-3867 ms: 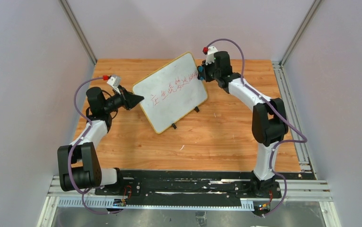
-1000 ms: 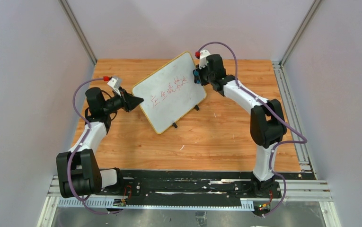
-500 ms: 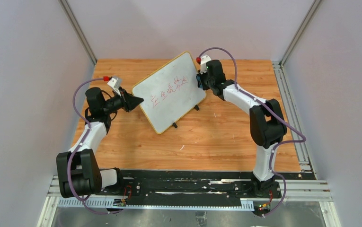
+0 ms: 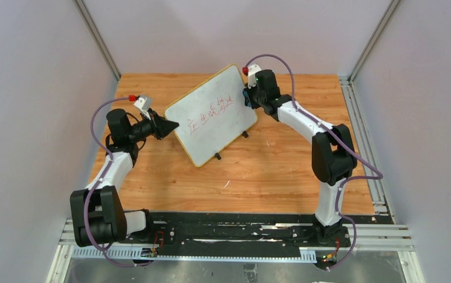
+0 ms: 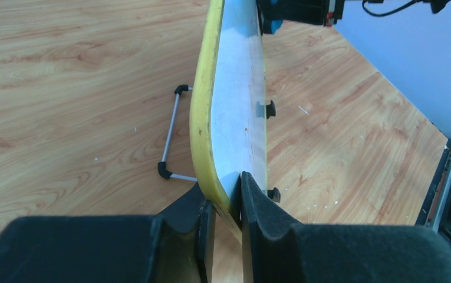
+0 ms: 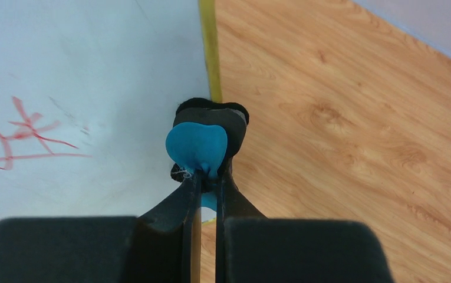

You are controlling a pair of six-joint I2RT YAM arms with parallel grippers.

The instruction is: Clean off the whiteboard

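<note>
The whiteboard (image 4: 214, 115) stands tilted on the wooden table, white with a yellow rim and red handwriting across its middle. My left gripper (image 4: 173, 124) is shut on its left edge; in the left wrist view the jaws (image 5: 223, 206) clamp the yellow rim (image 5: 202, 118). My right gripper (image 4: 247, 97) is shut on a small blue eraser (image 6: 197, 145) with a black pad, pressed on the board's right part near the rim (image 6: 208, 47). Red strokes (image 6: 22, 138) lie left of the eraser. The board surface under the eraser (image 6: 93, 71) is white.
The wooden table (image 4: 270, 165) carries the board on two black feet (image 4: 216, 157). A wire stand (image 5: 170, 141) props the board from behind. Grey walls and metal rails (image 4: 376, 177) border the table. A small white scrap (image 4: 227, 184) lies near the front.
My right gripper with the eraser has moved along the board's right side and wiped off the red characters there. The left gripper has kept its hold; the board shifted only slightly.
</note>
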